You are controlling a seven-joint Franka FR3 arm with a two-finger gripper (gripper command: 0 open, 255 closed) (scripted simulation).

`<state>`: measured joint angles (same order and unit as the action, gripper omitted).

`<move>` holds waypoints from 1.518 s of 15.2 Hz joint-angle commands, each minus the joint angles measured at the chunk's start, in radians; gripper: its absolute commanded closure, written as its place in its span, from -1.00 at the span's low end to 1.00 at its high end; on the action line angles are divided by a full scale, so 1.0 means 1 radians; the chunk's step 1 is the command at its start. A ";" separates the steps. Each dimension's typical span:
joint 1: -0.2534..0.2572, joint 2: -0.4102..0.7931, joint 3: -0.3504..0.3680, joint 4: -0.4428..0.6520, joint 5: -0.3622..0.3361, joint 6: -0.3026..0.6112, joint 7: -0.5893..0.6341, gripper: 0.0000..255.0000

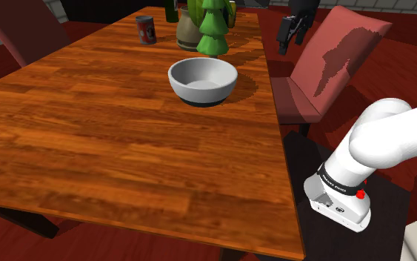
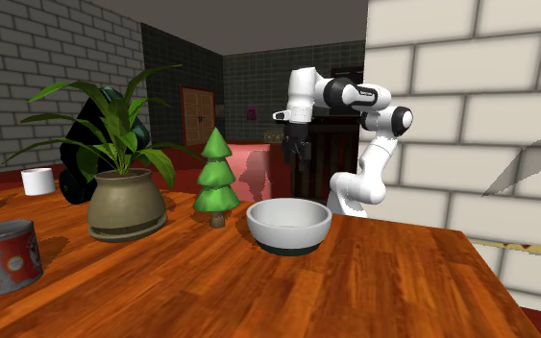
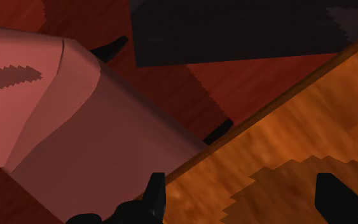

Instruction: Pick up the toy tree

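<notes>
A: Got the tree [image 1: 214,30] yet?
B: No. Not picked up. Not even touched.
A: Holding anything in the gripper [image 3: 242,179]?
B: Nope. Open wide, with nothing between the fingers [image 3: 155,191]. Just the table [image 3: 298,140] edge down below the jaws, and a pink chair [image 3: 63,127] off to one side of them.
A: So where to look for the tree?
B: Well apart from the jaws. Over on the table, standing up straight.
A: Next to anything?
B: Yes. Near a bowl [image 1: 203,81], with a little gap. Just beside a plant [image 2: 124,197] in a pot too. Then a can [image 1: 146,30], even farther from the jaws.
A: Anything in the way between the jaws and the tree?
B: Only bare table and air, by the look of it.
A: So how much done?
B: Almost nothing, it seems. Just hanging up high by the table edge, empty.
A: And how much left?
B: Nearly all of it, probably. Go over to the tree. Come down with one finger on each side. Squeeze shut. Lift up.
A: Anything to watch out for?
B: Maybe the bowl and the plant leaves. Close to the tree, so easy to bump.
</notes>
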<state>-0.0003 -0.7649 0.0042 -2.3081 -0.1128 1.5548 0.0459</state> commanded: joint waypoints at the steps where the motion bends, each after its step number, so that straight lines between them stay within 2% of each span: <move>1: 0.000 0.000 0.000 0.000 0.000 0.000 0.000 -1.00; 13: 0.063 0.226 -0.142 0.160 0.275 0.372 -0.032 -1.00; 18: 0.107 0.320 -0.211 0.251 0.425 0.491 -0.085 -1.00; 23: 0.157 0.414 -0.288 0.359 0.604 0.579 -0.162 -1.00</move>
<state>0.1474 -0.3686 -0.2660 -1.9799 0.4516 2.1249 -0.1013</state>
